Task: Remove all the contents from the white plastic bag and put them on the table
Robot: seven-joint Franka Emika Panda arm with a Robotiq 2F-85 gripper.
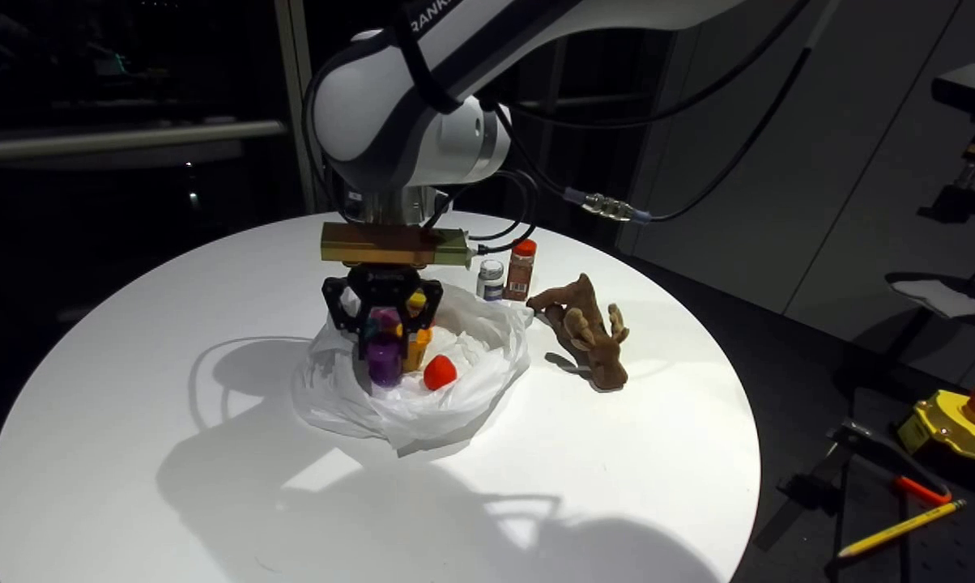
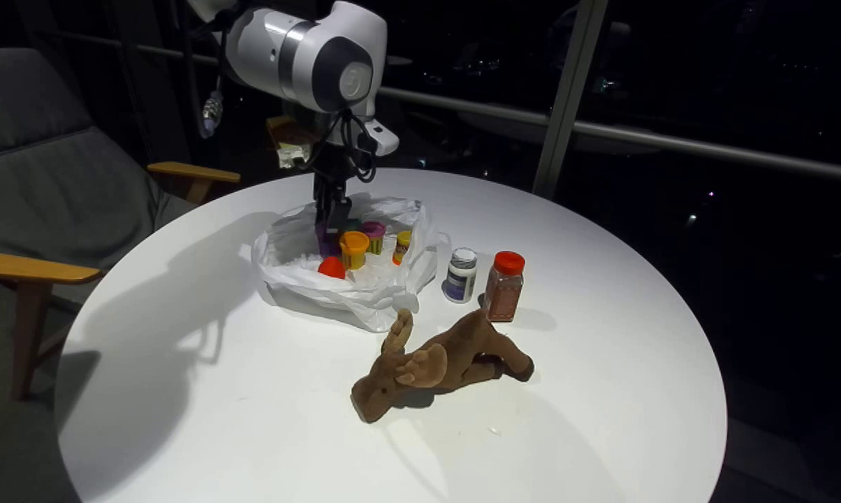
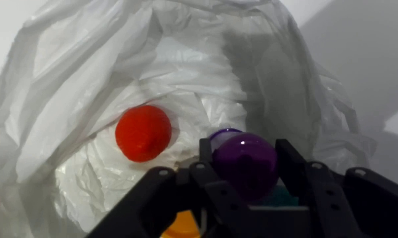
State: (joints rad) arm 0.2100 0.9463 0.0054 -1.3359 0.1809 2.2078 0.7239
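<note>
The white plastic bag (image 1: 455, 417) lies spread with its mouth up on the round white table (image 2: 253, 433). My gripper (image 3: 243, 148) reaches down into it and is shut on a purple tub (image 3: 245, 162), one finger pressed to each side. Beside that tub sit a red round piece (image 3: 143, 133) and an orange tub (image 2: 354, 250). A purple-lidded tub (image 2: 374, 232) and a yellow-lidded one (image 2: 404, 241) stand further along inside the bag. Something teal (image 3: 281, 196) shows partly below the jaws. On the table are a brown plush moose (image 2: 434, 363), a red-capped bottle (image 2: 504, 290) and a white bottle (image 2: 460, 276).
Both bottles and the moose stand close to the bag's edge. A grey chair (image 2: 36, 161) with wooden armrests is beside the table. Off the table's side, a yellow box with a red button (image 1: 961, 421) sits on a dark stand.
</note>
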